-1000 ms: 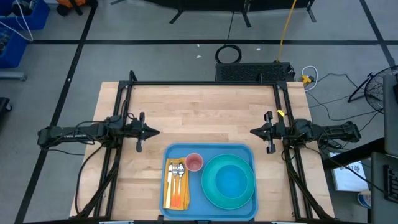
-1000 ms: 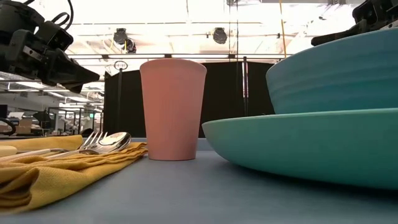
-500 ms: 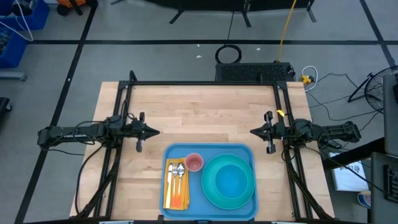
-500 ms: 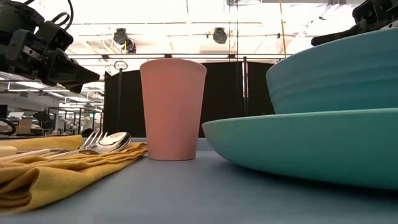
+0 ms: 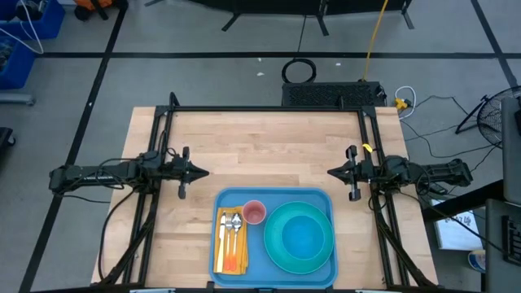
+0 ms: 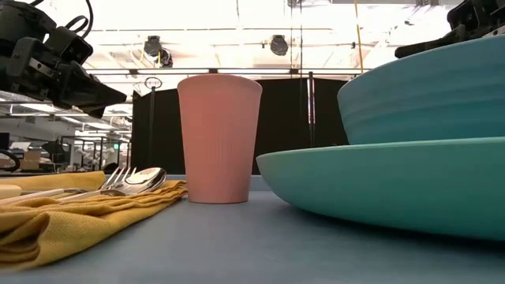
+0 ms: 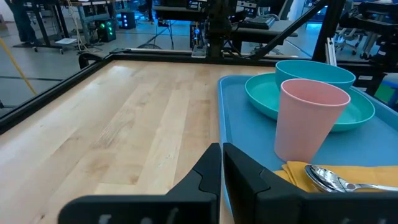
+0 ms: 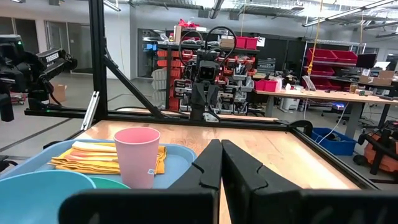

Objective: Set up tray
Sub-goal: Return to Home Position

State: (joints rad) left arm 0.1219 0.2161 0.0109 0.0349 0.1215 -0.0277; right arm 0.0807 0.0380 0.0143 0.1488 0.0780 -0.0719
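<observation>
The light-blue tray (image 5: pixel 322 198) lies at the table's near edge. On it a pink cup (image 5: pixel 254 212) stands upright, a teal bowl (image 5: pixel 303 238) sits in a teal plate (image 5: pixel 273 236), and a fork and spoon (image 5: pixel 232 226) lie on a folded yellow napkin (image 5: pixel 220 251). My left gripper (image 5: pixel 205 172) hovers shut above the table, left of the tray's far edge. My right gripper (image 5: pixel 330 172) hovers shut right of that edge. Both touch nothing. The left wrist view shows the cup (image 7: pixel 310 118) and the bowl (image 7: pixel 314 71); the right wrist view shows the cup (image 8: pixel 137 155) too.
A black frame (image 5: pixel 269 109) borders the table's far, left and right sides. Bare wood (image 5: pixel 264 146) spreads between the tray and the far edge. Cables and a black box (image 5: pixel 332 94) lie on the floor beyond the table.
</observation>
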